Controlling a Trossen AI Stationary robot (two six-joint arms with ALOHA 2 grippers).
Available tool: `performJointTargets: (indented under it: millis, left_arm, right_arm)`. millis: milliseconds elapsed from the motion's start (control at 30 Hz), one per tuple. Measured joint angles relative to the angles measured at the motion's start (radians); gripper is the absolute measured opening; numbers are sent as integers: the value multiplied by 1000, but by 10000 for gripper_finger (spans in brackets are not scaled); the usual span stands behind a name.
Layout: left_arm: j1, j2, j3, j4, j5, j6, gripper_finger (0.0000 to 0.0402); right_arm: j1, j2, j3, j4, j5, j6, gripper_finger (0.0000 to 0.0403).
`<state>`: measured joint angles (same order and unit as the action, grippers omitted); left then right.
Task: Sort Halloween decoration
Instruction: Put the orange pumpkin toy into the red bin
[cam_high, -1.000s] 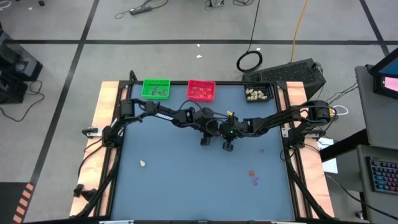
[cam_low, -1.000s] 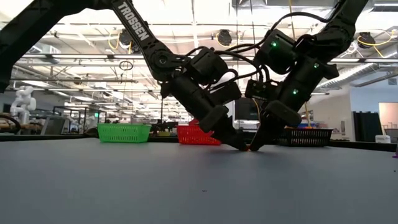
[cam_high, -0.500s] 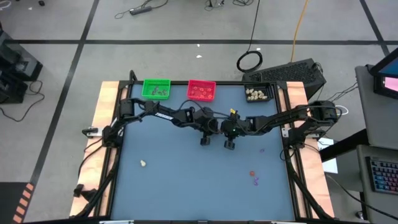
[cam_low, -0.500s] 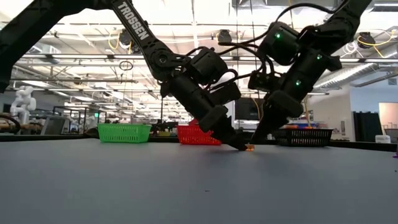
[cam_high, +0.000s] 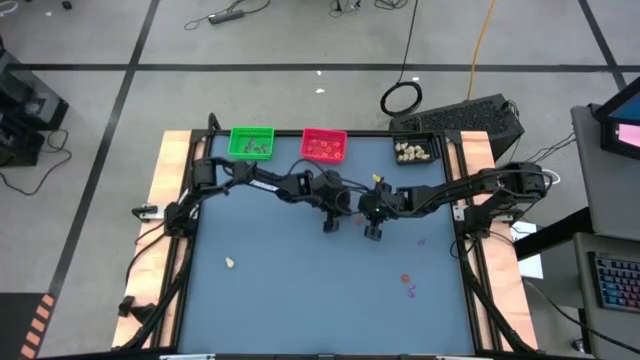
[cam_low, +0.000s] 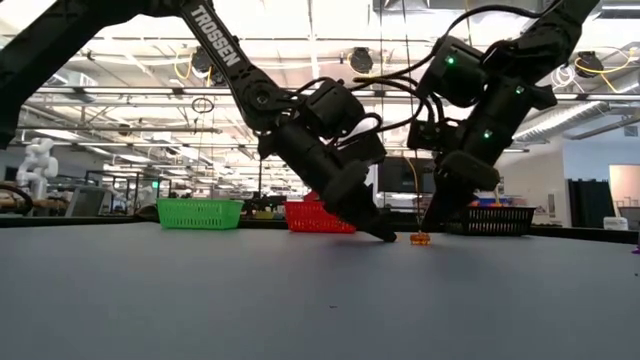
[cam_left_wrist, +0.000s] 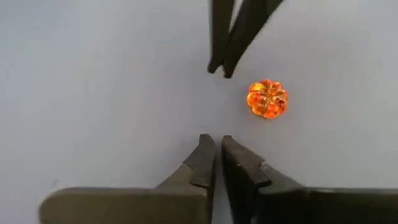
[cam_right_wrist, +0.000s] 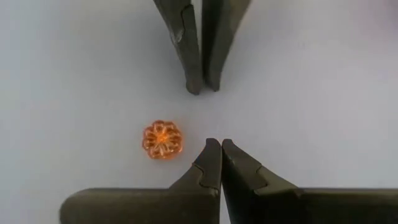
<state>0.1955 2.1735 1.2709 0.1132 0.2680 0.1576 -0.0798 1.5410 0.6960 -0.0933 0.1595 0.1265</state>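
Currently: my left pincer (cam_left_wrist: 214, 146) pinched together on nothing, small translucent orange pumpkin bead (cam_left_wrist: 267, 98) loose on the grey tabletop (cam_high: 300, 270) just beside my fingertips; three back trays partly stocked, several trinkets unsorted.

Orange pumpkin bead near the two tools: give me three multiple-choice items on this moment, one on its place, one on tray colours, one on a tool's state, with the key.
1. Where is the pumpkin bead?
A. in the red tray
B. on the bare table beside both tools
C. clamped in the left tool

2. What are the tray colours, left to right in the high view?
A. green, red, black
B. red, green, black
C. black, green, red

3. What is the right tool's state?
A. wide open
B. shut on the bead
C. shut, holding nothing

Key: 1 B, the bead lies free beside the left tool. 2 A, green tray, red tray, black tray. 3 C, the right tool has its fingers together, with the bead off to one side.
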Motion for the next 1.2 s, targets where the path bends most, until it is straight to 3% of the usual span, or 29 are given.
performJointTargets:
  millis: [300,467,933,1200]
  left_arm:
    - [10,0,0,2,129,-149,139]
    - [10,0,-1,12,168,-188,175]
    - [7,2,-2,52,212,-234,183]
    - [6,2,-2,65,229,-345,183]
  right_arm:
    - [67,-35,0,-22,-8,36,0]
    - [91,-6,0,-17,-29,62,0]
    - [93,38,1,22,-26,63,0]
    - [93,39,2,17,-26,65,0]
